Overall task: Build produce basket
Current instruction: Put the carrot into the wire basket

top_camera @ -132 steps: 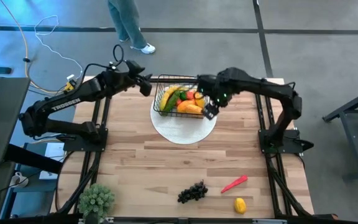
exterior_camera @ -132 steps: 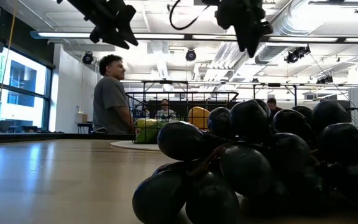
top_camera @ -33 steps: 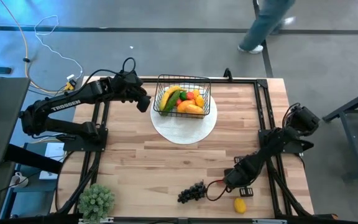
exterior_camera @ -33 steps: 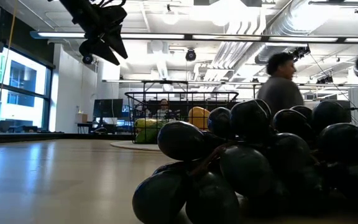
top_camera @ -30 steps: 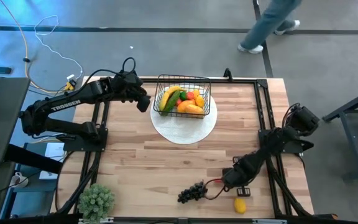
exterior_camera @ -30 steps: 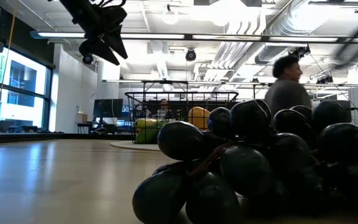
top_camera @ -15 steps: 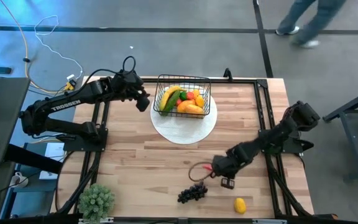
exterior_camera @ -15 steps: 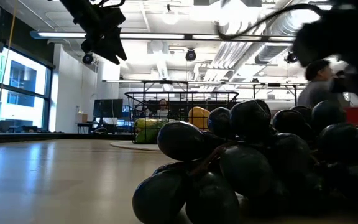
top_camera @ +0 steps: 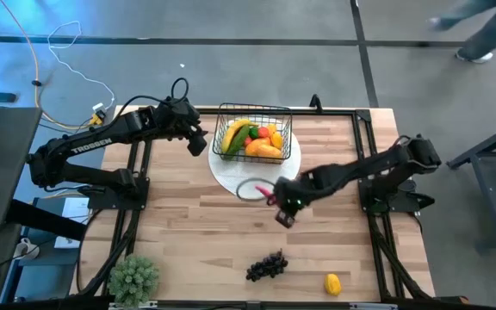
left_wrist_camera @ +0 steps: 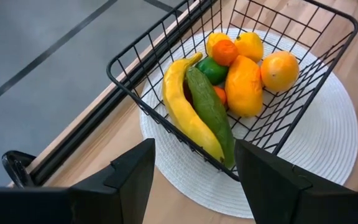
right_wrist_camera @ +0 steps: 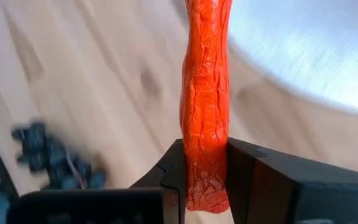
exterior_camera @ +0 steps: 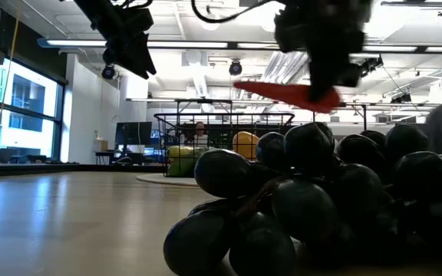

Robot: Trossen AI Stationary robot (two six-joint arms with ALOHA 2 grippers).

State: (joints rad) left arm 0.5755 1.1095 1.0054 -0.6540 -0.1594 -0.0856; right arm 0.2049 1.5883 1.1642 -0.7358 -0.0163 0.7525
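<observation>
The black wire basket [top_camera: 252, 138] stands on a white round plate [top_camera: 250, 181] at the table's far middle, holding a banana, a cucumber, mangoes and oranges [left_wrist_camera: 229, 81]. My left gripper [top_camera: 198, 142] hovers open just left of the basket, above the table [left_wrist_camera: 194, 186]. My right gripper [top_camera: 282, 205] hangs over the plate's near right edge, shut on a red chili pepper [right_wrist_camera: 205, 93]. Dark grapes [top_camera: 266, 265] and a lemon [top_camera: 332, 283] lie near the table's near edge. My right gripper pinches the chili pepper near one end [right_wrist_camera: 204, 171] between its two fingers. The fingers come from above, slanting down, and lie across the pepper. The pepper is lifted clear of the table and sticks out about level from the fingers [exterior_camera: 282, 93].
A green potted plant [top_camera: 133, 277] stands at the near left corner. The grapes [exterior_camera: 305, 199] fill the low view's foreground. Bare wood lies between the plate and the grapes. A person [top_camera: 480, 26] walks on the floor beyond the far right corner.
My right gripper has risen from the near right, beside the grapes and lemon, and gone toward the far edge and left to the plate's near side, turning as it went. The chili pepper came along, lifted clear of the table. The person has walked on toward the right.
</observation>
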